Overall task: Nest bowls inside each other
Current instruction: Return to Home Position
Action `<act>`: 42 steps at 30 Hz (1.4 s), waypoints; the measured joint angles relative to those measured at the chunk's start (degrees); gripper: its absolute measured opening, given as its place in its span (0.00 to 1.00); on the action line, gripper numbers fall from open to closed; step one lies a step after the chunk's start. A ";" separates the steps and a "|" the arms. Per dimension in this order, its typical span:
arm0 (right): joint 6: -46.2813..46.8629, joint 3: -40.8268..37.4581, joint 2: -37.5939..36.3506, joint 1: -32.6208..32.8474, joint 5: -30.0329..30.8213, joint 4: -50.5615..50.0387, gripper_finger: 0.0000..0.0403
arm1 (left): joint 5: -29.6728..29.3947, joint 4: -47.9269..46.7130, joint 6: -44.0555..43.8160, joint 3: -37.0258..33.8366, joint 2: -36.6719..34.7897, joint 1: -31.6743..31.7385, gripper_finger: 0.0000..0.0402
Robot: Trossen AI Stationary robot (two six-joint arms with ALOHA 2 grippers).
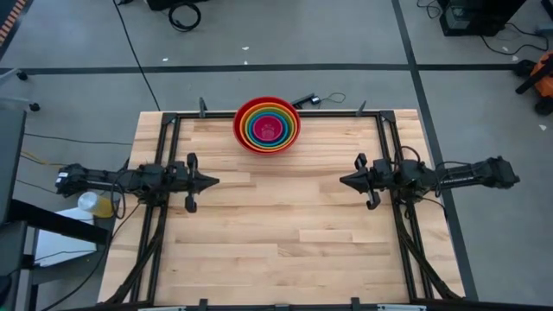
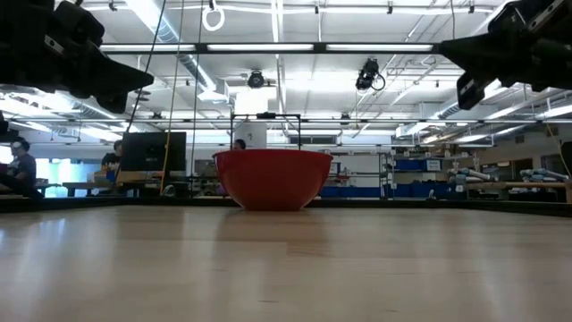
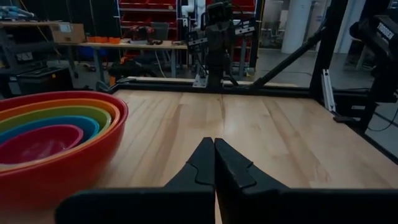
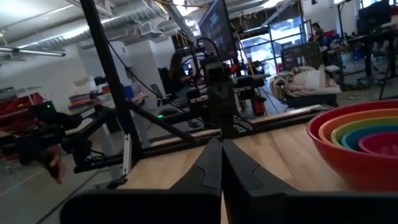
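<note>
The bowls (image 1: 267, 124) sit nested in one stack near the table's far edge, middle: red outermost, then orange, green, blue, and magenta-pink innermost. The red bowl (image 2: 272, 178) rests by its base on the wood. The stack also shows in the left wrist view (image 3: 53, 138) and the right wrist view (image 4: 360, 140). My left gripper (image 1: 216, 181) is shut at the table's left side, above the wood and pointing level toward the right. My right gripper (image 1: 342, 180) is shut at the right side, pointing toward the left. Both stand nearer than the bowls and touch nothing.
A black frame (image 1: 276, 115) runs along the table's far edge and down both sides past the arms. A small dark object with a cord (image 1: 308, 100) lies behind the bowls. Bare wood (image 1: 276, 233) spans the middle and near part. People show in the room beyond.
</note>
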 joint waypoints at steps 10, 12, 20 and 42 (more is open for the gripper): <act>0.26 0.00 0.00 -3.11 -4.29 0.67 0.01 | 0.03 0.63 -0.12 0.00 -0.78 2.13 0.00; 0.26 0.00 -0.01 -3.12 -4.32 0.66 0.01 | 0.71 0.10 -0.13 0.00 -2.07 2.02 0.00; 3.07 0.00 -0.02 -2.77 -5.82 0.67 0.01 | 0.98 -6.82 -0.92 0.10 -9.91 1.96 0.00; 1.50 0.02 -0.07 -2.09 -2.60 -1.39 0.01 | 2.64 -2.16 -1.85 -3.67 -9.22 0.55 0.00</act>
